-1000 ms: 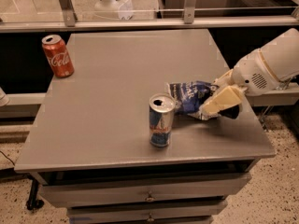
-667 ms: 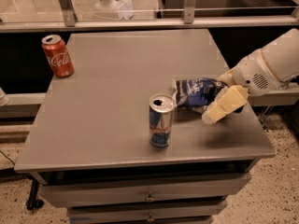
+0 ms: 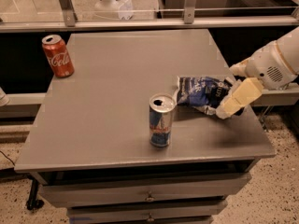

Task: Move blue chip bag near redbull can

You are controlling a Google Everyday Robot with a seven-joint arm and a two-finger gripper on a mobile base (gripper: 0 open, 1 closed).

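The blue chip bag (image 3: 200, 93) lies crumpled on the grey table (image 3: 112, 101), right of centre. The redbull can (image 3: 161, 120) stands upright just left of and in front of the bag, a small gap between them. My gripper (image 3: 227, 96) reaches in from the right edge and sits at the bag's right end, low over the table. It overlaps the bag's right end and hides part of it. The white arm (image 3: 275, 64) extends off to the right.
A red Coca-Cola can (image 3: 58, 55) stands at the table's far left corner. The table's right edge (image 3: 254, 120) runs just under the gripper. Drawers (image 3: 149, 197) sit below the front edge. A rail and glass panel run behind the table.
The gripper has shifted to the right along the table. The chip bag has shifted slightly right with it and lies flatter. Both cans have stayed in place.
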